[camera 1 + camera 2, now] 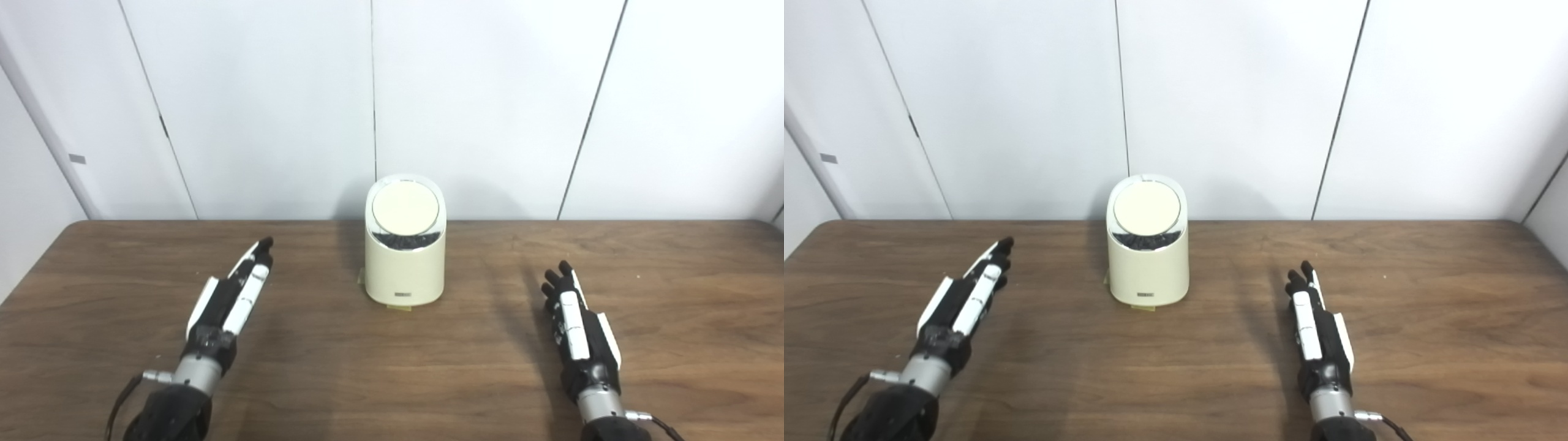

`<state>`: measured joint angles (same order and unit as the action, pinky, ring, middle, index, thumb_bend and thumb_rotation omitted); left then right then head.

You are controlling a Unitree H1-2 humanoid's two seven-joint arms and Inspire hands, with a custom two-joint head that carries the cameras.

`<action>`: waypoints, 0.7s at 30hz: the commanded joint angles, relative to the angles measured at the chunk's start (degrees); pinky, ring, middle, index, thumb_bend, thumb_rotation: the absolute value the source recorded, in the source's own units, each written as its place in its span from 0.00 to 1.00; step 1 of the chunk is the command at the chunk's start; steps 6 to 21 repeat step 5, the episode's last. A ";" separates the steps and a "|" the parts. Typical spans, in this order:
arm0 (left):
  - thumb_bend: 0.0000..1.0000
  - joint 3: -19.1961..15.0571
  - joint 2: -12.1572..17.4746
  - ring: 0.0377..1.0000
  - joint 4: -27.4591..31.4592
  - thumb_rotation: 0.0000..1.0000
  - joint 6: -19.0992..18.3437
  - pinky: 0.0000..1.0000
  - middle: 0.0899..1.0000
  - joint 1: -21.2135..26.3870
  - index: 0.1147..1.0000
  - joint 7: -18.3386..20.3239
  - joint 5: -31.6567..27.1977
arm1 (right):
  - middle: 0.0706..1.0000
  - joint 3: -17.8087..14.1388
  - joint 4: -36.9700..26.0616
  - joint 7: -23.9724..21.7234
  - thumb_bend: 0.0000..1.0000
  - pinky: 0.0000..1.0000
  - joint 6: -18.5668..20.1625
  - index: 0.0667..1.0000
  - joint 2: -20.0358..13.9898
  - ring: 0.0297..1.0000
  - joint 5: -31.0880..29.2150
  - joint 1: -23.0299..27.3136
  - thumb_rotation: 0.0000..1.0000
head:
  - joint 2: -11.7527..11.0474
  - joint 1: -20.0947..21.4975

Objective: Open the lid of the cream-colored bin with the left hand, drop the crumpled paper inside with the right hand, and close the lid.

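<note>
The cream-colored bin (404, 269) stands upright at the middle of the wooden table (392, 380), toward its back edge. Its round lid (405, 207) is shut in the rim, with a dark glossy band below its front edge. My left hand (236, 291) lies low over the table to the bin's left, fingers stretched forward and holding nothing. My right hand (572, 312) lies to the bin's right, fingers also straight and empty. No crumpled paper shows in either view.
White wall panels (478, 104) rise right behind the table's back edge. A small yellowish tab (401, 308) peeks out under the bin's front.
</note>
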<state>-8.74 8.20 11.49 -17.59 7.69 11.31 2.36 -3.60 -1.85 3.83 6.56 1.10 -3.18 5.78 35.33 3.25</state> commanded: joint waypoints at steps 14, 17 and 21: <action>0.47 -1.05 -1.74 1.00 -1.57 0.90 4.43 1.00 1.00 -0.34 1.00 -1.86 -6.06 | 0.95 0.28 -2.57 -0.78 0.58 1.00 0.03 1.00 -0.60 0.97 -0.14 0.97 0.92 | 0.22 0.32; 0.47 -1.05 -1.74 1.00 -1.57 0.90 4.43 1.00 1.00 -0.34 1.00 -1.86 -6.06 | 0.95 0.28 -2.57 -0.78 0.58 1.00 0.03 1.00 -0.60 0.97 -0.14 0.97 0.92 | 0.22 0.32; 0.47 -1.05 -1.74 1.00 -1.57 0.90 4.43 1.00 1.00 -0.34 1.00 -1.86 -6.06 | 0.95 0.28 -2.57 -0.78 0.58 1.00 0.03 1.00 -0.60 0.97 -0.14 0.97 0.92 | 0.22 0.32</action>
